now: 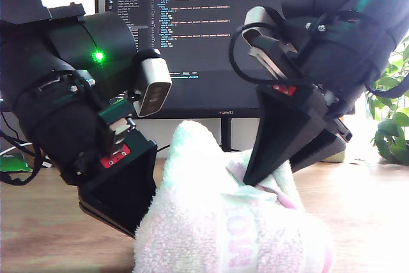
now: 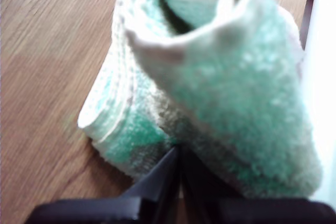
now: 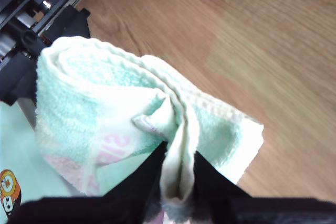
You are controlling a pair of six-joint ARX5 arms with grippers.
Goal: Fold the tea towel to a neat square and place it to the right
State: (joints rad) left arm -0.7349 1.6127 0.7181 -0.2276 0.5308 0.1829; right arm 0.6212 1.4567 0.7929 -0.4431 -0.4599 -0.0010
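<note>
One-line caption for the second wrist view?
My second tool pinches a fold of the tea towel above the wooden table.

The tea towel point(image 1: 230, 222) is bunched up in a loose, rolled heap — fluffy terry, pale mint with pink bands and pink lettering across one band. Its folds stand up off the wooden table point(image 1: 51, 222), layers curling over one another — nowhere near square.

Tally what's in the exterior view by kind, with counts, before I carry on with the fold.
Tea towel: 1
Grippers: 2, my first gripper and my second gripper
Monitor: 1
Potted plant: 1
Total: 5
</note>
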